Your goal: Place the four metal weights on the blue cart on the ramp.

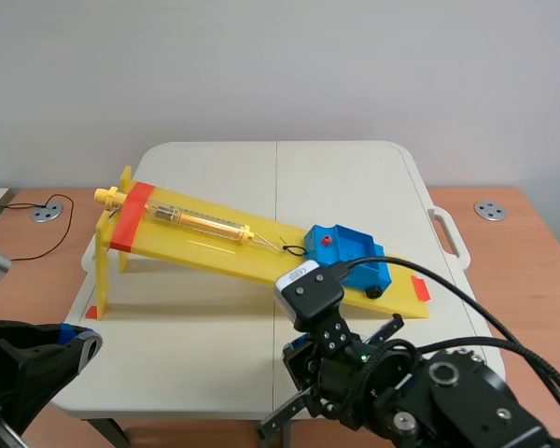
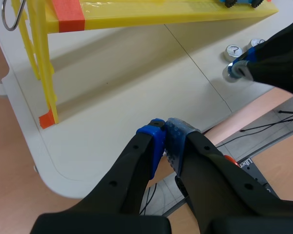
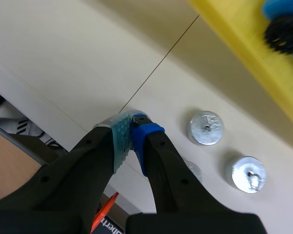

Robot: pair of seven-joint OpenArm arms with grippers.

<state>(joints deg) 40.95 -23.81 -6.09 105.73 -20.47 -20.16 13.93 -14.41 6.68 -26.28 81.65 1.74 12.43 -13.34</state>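
Pressing pad to pad on nothing, the right gripper (image 3: 132,125) hung low over the table (image 3: 63,58), likely lining up on the metal weights (image 3: 205,127) just beside it, three visible, one half hidden beneath it. Ahead stood the blue cart (image 1: 350,257) on the yellow ramp (image 1: 205,245), no weight showing inside. The left gripper (image 2: 166,129), likewise closed and empty, sat well aside, leaving room.

Probably a lab: folding table (image 1: 355,177), yellow ramp (image 1: 187,250), bare wall (image 1: 280,65).
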